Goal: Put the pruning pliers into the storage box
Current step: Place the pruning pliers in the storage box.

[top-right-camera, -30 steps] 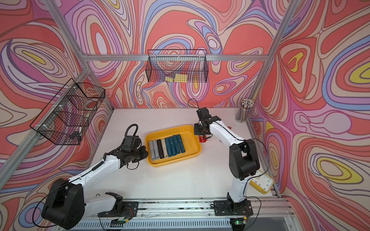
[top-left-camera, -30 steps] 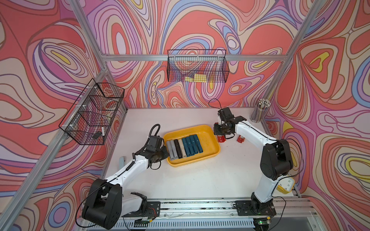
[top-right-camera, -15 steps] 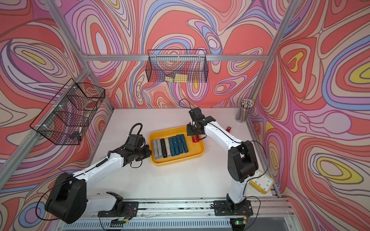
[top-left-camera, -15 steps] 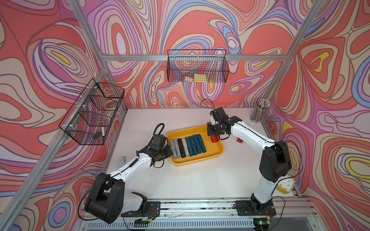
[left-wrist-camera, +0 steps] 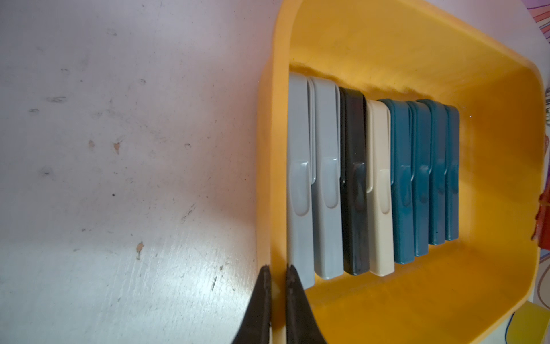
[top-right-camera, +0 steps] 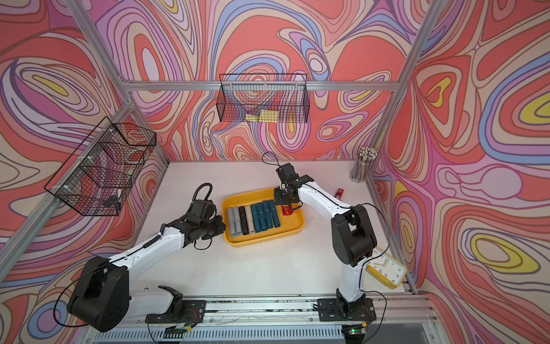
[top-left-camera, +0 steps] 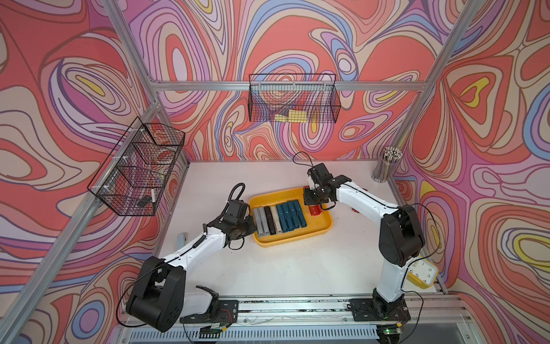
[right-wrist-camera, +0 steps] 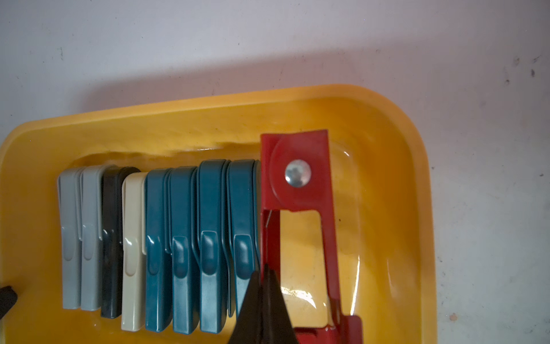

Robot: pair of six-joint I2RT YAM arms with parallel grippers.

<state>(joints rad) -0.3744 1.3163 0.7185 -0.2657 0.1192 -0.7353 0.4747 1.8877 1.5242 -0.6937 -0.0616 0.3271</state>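
The yellow storage box (top-left-camera: pixel 325 227) (top-right-camera: pixel 298 229) lies mid-table. Several pruning pliers (top-left-camera: pixel 279 219) (top-right-camera: pixel 254 219) fill it in a row, coloured grey, black, beige and teal (left-wrist-camera: pixel 354 181) (right-wrist-camera: pixel 157 247). My left gripper (top-left-camera: pixel 253 227) (top-right-camera: pixel 223 227) (left-wrist-camera: pixel 278 268) is shut on the box's left rim (left-wrist-camera: pixel 265 166). A red pruning plier with a cut-out (right-wrist-camera: pixel 297 178) (top-left-camera: pixel 315 211) (top-right-camera: pixel 286 211) hangs inside the box beside the teal ones, and my right gripper (right-wrist-camera: pixel 263 266) (top-left-camera: pixel 312 203) is shut on one of its arms. A second red plier (top-left-camera: pixel 355 210) (top-right-camera: pixel 338 193) lies on the table to the right.
A cup of white-tipped sticks (top-left-camera: pixel 386 166) stands at the back right corner. A yellow clock (top-left-camera: pixel 422 272) lies at the front right edge. Black wire baskets hang on the left wall (top-left-camera: pixel 137 169) and the back wall (top-left-camera: pixel 293 101). A small grey object (top-left-camera: pixel 182 238) lies at the left edge.
My right gripper has carried the red plier left from the table and down into the box. The box has slid slightly right with my left gripper on its rim.
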